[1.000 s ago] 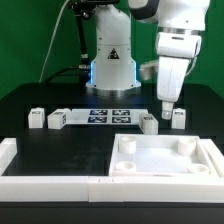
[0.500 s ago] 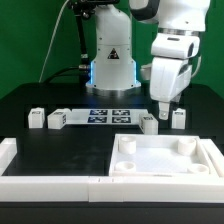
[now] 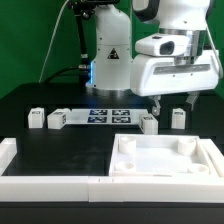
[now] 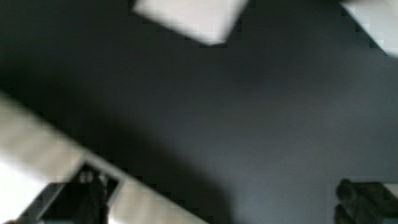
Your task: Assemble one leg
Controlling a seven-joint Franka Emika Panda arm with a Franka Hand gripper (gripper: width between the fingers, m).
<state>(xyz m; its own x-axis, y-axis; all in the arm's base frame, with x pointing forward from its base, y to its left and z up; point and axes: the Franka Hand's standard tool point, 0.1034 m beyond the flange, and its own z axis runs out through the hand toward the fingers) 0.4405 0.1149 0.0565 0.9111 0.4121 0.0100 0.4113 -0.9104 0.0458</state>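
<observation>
Several small white legs with marker faces stand on the black table in the exterior view: two at the left (image 3: 37,119) (image 3: 57,119) and two at the right (image 3: 149,123) (image 3: 178,118). My gripper (image 3: 175,102) hangs open and empty just above the two right legs, one finger toward each. The large white tray-like part (image 3: 165,160) lies in front of them. The wrist view is blurred: my gripper (image 4: 222,200) shows dark fingertips (image 4: 80,195) far apart over dark table. I cannot tell what the white shape (image 4: 192,18) there is.
The marker board (image 3: 105,115) lies between the two pairs of legs. A white rail (image 3: 45,178) runs along the table's front and left. The robot base (image 3: 110,60) stands behind the marker board.
The gripper has turned about its vertical axis, so its broad side and both spread fingers now face the exterior camera. It has stayed above the right legs.
</observation>
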